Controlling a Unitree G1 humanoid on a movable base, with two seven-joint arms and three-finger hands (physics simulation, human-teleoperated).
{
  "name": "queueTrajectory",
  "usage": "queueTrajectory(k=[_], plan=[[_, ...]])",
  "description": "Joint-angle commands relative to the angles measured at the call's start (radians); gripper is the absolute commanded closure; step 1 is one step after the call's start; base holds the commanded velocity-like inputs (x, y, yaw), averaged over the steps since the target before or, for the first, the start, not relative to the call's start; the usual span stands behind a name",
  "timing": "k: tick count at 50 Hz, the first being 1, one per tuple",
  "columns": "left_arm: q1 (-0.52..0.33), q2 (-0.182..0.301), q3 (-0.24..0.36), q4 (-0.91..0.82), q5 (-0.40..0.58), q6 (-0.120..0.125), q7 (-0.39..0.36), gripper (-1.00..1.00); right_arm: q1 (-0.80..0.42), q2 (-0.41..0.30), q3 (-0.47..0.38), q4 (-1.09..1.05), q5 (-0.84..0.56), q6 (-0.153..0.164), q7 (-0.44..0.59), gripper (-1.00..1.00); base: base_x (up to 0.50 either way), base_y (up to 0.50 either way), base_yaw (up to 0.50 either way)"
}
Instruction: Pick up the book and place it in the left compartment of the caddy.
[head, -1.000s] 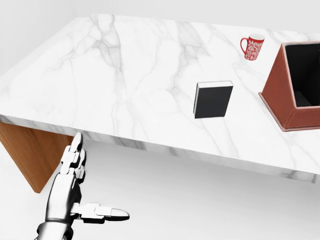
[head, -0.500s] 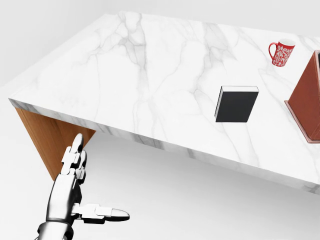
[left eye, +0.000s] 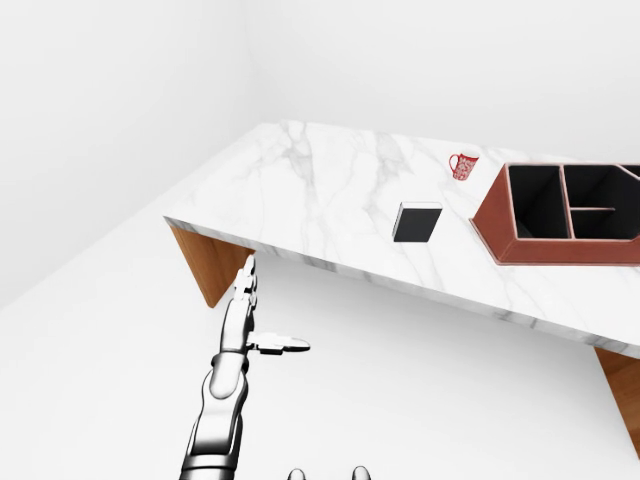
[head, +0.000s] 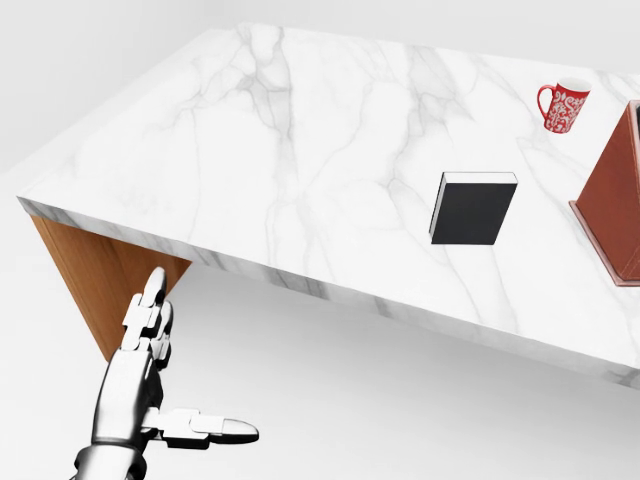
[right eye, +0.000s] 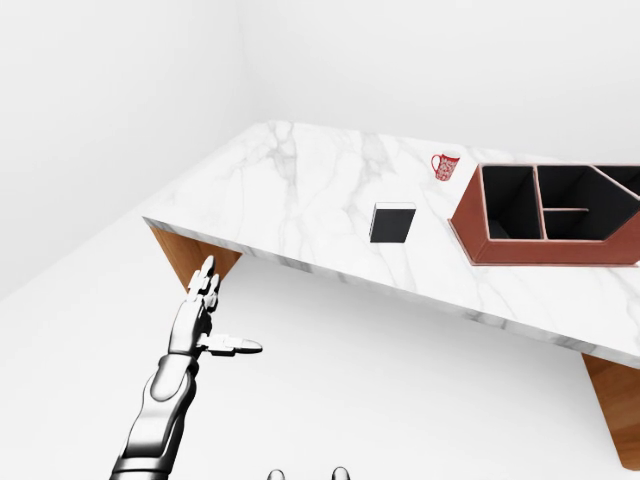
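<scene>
A black book (head: 472, 208) stands upright on the white marble table (head: 280, 150), right of the middle in the head view. To its right stands the red-brown caddy (left eye: 490, 222); its left compartment (left eye: 537, 203) is dark inside, with nothing to see in it. My left hand (head: 190, 370) hangs below the table's near edge at the bottom left, open, fingers pointing up and thumb stretched to the right, holding nothing. It is far from the book. My right hand is out of sight.
A red mug (head: 562, 105) with a white pattern stands beyond the book, near the caddy's far left corner. Wooden supports (head: 95, 280) carry the table at both ends. White floor lies between me and the table's edge.
Between one second and half a second ago the camera moved, so table, book and mug slid right in the head view. Since then nothing has shifted; the left hand keeps its pose.
</scene>
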Motion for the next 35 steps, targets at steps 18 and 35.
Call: queueTrajectory(k=[18,35], plan=[[0.009,-0.003,-0.007,-0.029,0.011,0.000,0.002,-1.00,-0.002,0.000,-0.003,-0.008,-0.006,0.000,0.001,-1.00,0.10,-0.24,0.00],[0.009,-0.003,-0.007,-0.031,0.005,0.000,0.000,-1.00,-0.001,-0.004,-0.009,-0.008,-0.002,0.000,-0.003,-1.00,0.11,-0.28,0.00]])
